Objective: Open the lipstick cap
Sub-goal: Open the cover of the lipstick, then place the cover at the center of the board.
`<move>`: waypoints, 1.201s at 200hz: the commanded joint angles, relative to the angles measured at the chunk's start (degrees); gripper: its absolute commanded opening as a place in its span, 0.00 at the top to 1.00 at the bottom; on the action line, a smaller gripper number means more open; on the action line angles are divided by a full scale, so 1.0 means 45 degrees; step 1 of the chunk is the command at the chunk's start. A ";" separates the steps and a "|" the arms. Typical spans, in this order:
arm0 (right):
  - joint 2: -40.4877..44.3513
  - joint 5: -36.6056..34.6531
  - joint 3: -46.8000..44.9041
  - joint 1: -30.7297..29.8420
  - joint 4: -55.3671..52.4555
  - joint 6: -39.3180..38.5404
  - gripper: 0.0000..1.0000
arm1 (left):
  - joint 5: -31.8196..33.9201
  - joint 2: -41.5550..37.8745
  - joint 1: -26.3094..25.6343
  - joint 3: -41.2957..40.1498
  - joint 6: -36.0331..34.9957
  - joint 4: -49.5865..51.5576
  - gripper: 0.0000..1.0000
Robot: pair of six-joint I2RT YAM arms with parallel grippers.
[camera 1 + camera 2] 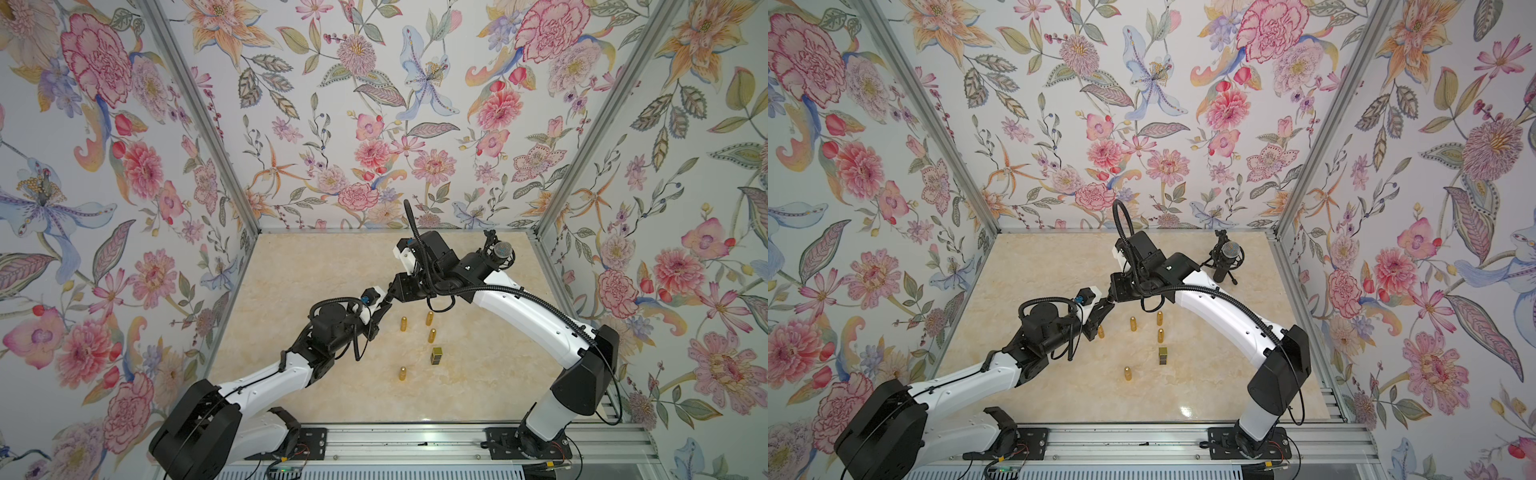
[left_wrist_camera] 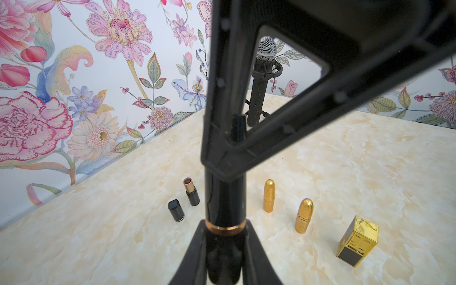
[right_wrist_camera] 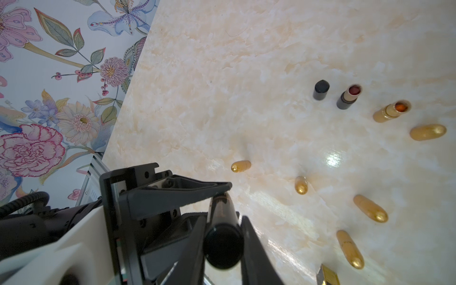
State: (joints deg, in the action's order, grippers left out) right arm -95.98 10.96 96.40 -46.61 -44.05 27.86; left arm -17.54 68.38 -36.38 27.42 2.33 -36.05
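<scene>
**Legible markings**

The word "Gold" runs along the side of one gold lipstick tube (image 2: pixel 304 216) standing on the desk (image 2: pixel 370 160). Faint lettering on the same gold tube (image 3: pixel 350 249), seen in the right wrist view, is too small to read.

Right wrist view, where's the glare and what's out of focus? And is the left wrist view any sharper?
Right wrist view: glare on the table, and the near end of the black lipstick is soft. Left wrist view: no table glare; the lettered gold lipstick and the microphone look sharp.
</scene>
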 commanded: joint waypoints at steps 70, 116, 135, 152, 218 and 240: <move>0.0517 -0.0521 0.1201 0.0365 0.0019 0.0020 0.78 | 0.0848 -0.1001 0.0096 -0.0617 0.0312 0.0834 0.90; -0.0112 -0.1268 0.1375 0.0730 0.0158 -0.0380 0.77 | 0.1766 -0.2001 0.0154 -0.1221 0.0717 0.1449 0.90; -0.0966 -0.1819 0.1371 0.0669 0.0394 -0.0755 0.77 | 0.2148 -0.2540 0.0241 -0.1674 0.1093 0.1194 0.91; -0.1924 -0.2343 0.1461 0.0568 0.0628 -0.0989 0.78 | 0.2474 -0.2987 0.0381 -0.2002 0.1321 0.1022 0.91; -0.5770 -0.3578 0.3066 -0.0138 0.1210 -0.1541 0.79 | 0.2937 -0.3494 0.1279 -0.2623 0.1869 0.0694 0.92; -0.6734 -0.4133 0.3610 -0.0312 0.1288 -0.1600 0.79 | 0.2934 -0.3569 0.1553 -0.2782 0.2150 0.0469 0.92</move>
State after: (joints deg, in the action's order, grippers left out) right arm -123.48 -3.38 108.88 -47.13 -39.55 22.04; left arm -5.50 53.45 -30.81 16.12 9.37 -31.44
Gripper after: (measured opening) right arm 0.241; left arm 0.228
